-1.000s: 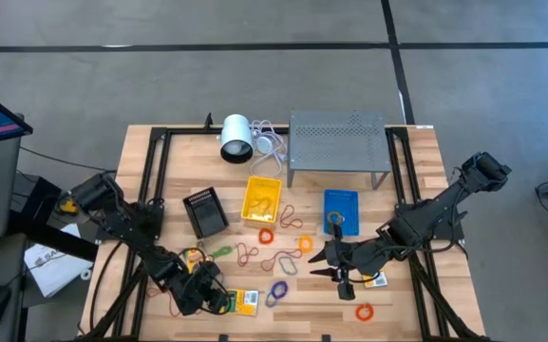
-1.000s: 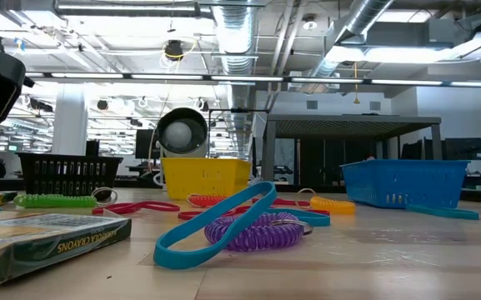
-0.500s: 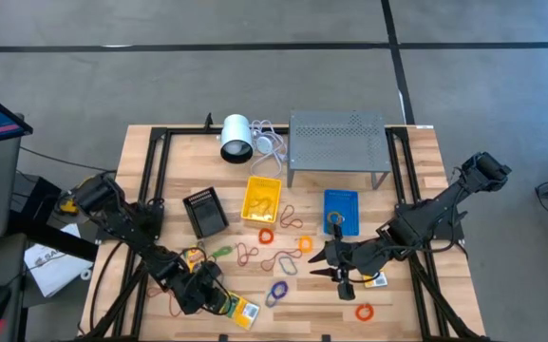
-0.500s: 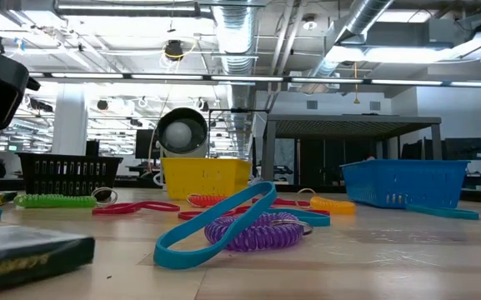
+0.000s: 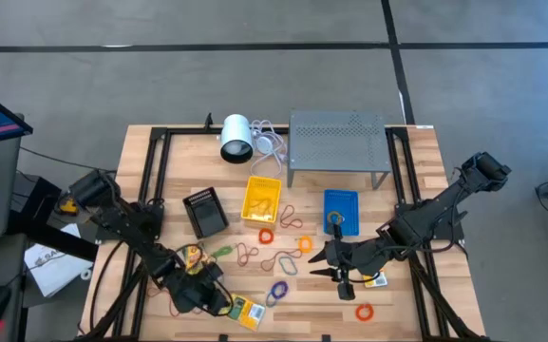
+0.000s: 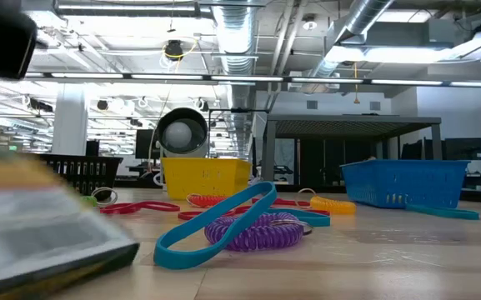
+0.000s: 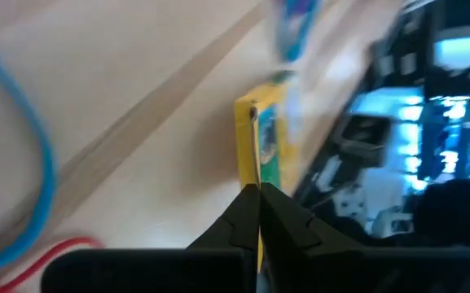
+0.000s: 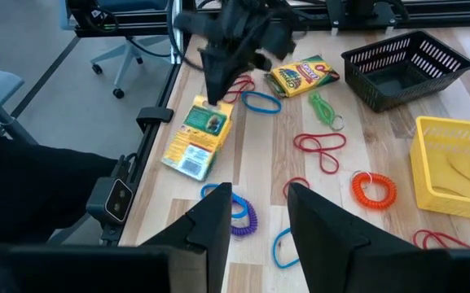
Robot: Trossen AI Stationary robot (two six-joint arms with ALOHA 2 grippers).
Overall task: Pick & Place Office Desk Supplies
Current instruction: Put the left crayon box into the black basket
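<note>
At lower left of the high view, your left gripper [image 5: 224, 302] is pinched shut on the edge of a yellow-and-green packet [image 5: 246, 311], near the table's [image 5: 416, 171] front edge. The packet's long axis runs out from the fingertips toward lower right of that frame. You will note the black bin [image 5: 205, 211] lies up-frame of this claw, the yellow bin [image 5: 261, 198] further up and right, the blue bin [image 5: 341, 211] well apart to the right; the left arm is much the nearer to the black one.

The left wrist view shows what the overhead cannot: the packet [image 7: 261, 150] is gripped edge-on between the closed fingers. The right wrist view shows the packet [image 8: 196, 137] tilted under the left gripper [image 8: 218, 81].

Your right gripper [image 5: 335, 273] waits at lower centre-right, fingers narrowly apart, holding nothing, to the right of the purple coil [image 8: 243, 215].
</note>
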